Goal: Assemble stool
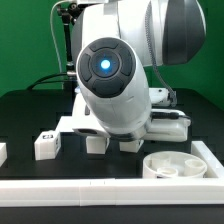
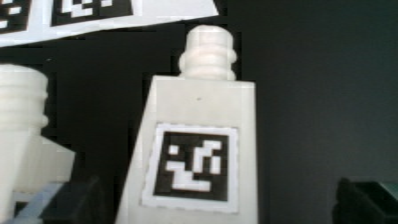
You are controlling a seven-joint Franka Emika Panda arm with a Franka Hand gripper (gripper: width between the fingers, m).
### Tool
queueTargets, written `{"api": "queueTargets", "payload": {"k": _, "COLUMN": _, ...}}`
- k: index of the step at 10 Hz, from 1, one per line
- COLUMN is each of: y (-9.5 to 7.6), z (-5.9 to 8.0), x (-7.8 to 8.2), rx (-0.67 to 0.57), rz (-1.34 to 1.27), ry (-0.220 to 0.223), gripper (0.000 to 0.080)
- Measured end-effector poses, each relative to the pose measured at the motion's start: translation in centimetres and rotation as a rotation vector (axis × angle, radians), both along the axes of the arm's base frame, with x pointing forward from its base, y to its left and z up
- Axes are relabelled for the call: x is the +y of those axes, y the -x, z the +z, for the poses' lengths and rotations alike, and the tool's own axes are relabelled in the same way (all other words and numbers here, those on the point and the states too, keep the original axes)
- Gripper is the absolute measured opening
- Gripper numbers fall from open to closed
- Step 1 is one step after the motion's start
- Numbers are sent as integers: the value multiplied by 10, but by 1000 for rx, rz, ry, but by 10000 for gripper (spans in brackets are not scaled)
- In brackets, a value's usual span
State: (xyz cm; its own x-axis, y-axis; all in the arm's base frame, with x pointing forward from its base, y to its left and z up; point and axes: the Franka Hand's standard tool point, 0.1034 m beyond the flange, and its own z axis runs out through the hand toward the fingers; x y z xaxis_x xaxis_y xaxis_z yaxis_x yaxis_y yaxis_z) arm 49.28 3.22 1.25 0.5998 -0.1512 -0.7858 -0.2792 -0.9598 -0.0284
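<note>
Backdrop: green wall behind a black table (image 1: 20, 112).
Arm: white robot arm (image 1: 115, 85) with a blue-lit joint fills the exterior view's middle.
Seat: round thick white plastic seat disc (image 1: 172, 165) lies at the exterior view's right, near the long white border rail (image 1: 60, 188).
Leg: white rectangular tagged leg block (image 2: 199, 130), peg-tipped, sits between the jaws.
Jaws: spread apart, holding nothing.

Exterior view: 1 camera faces the arm (image 1: 120, 90) head-on at close range, from slightly above the black table (image 1: 25, 120). The arm fills the frame centre and hides the area behind it. Wrist view: 1 camera looks down at very close range onto 1 leg block (image 2: 192, 150). Both views share the table surface. The exterior-view block right under the gripper matches it.
</note>
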Motion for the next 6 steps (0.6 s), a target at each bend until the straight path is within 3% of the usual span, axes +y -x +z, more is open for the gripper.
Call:
{"api": "queueTargets", "payload": {"k": 5, "y": 2, "z": -6, "x": 0, "rx": -7, "rz": -2, "ry": 3, "gripper": 625}}
{"api": "queueTargets", "payload": {"k": 6, "y": 3, "z": -7, "x": 0, "rx": -7, "rz": -1, "ry": 2, "gripper": 437}}
